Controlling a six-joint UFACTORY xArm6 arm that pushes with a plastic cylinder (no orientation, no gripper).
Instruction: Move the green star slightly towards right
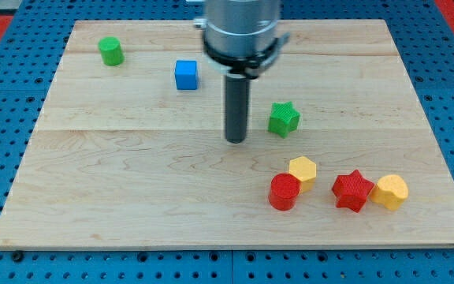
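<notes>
My tip (236,140), a bare rod with no claw to spread or pinch, stands just left of the green star (284,118) mid-frame on the worktop (132,197); pushing rightward should meet it.

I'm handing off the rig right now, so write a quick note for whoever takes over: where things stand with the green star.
My tip rests on the board just to the view's left of the green star, with a small gap; no contact visible.
The star sits right of centre. Below it lie a red cylinder, a yellow hexagon, a red star and a yellow heart.
Done: tip lined up on the star's left side.
Left: a short push toward the view's right.
</notes>
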